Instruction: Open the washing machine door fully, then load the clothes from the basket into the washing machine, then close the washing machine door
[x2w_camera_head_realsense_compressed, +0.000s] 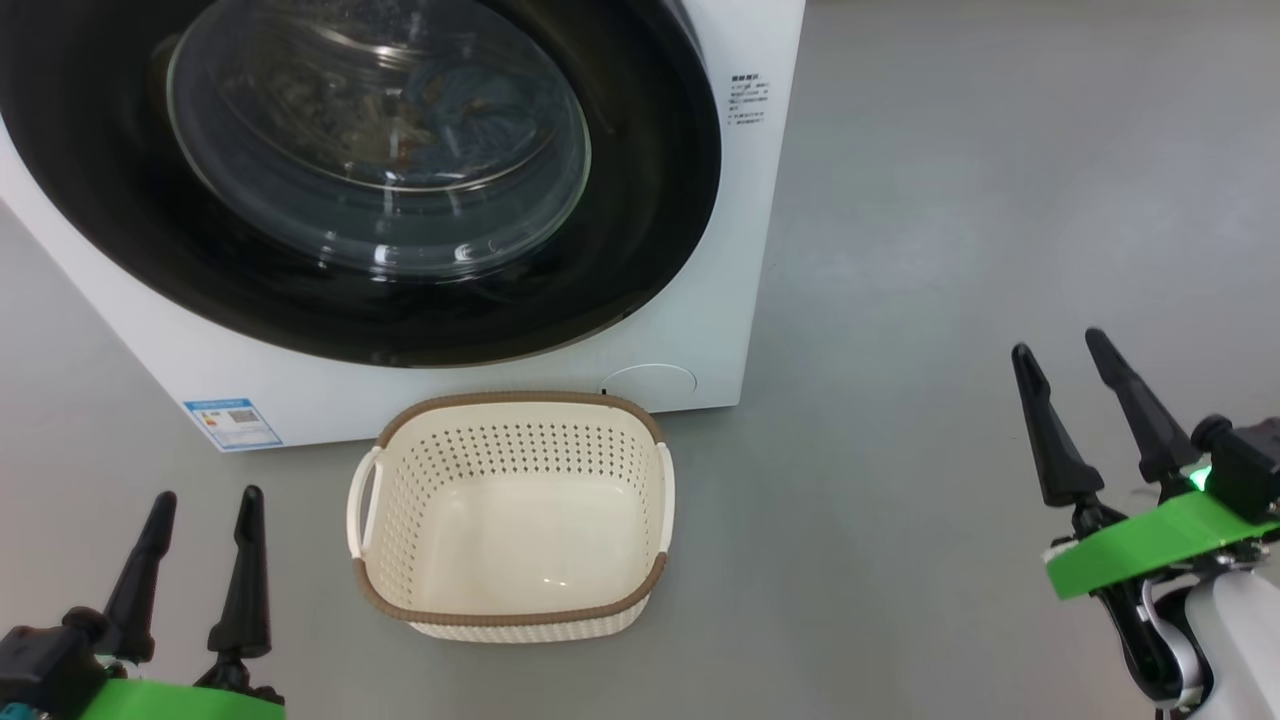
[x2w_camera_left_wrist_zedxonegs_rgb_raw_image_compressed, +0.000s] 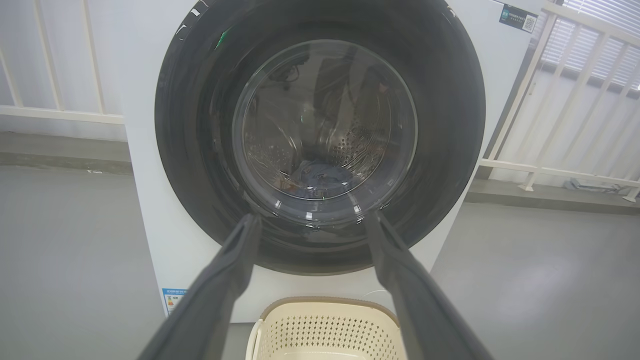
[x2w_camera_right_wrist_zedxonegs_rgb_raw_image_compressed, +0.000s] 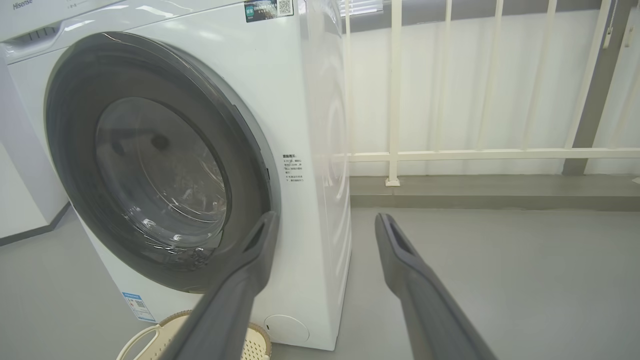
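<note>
The left end effector (x2w_camera_head_realsense_compressed: 207, 493) and right end effector (x2w_camera_head_realsense_compressed: 1057, 343) gape, empty.

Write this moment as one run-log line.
round black-rimmed glass door: shut | light-blue clothes: inside white washing machine | cream perforated plastic basket: empty | left gripper: open, free | right gripper: open, free

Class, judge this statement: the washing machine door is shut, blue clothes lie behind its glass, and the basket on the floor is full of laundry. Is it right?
One slip: the basket is empty, as the head view shows. The rest stands: the washing machine door is shut and the clothes lie behind its glass.
</note>
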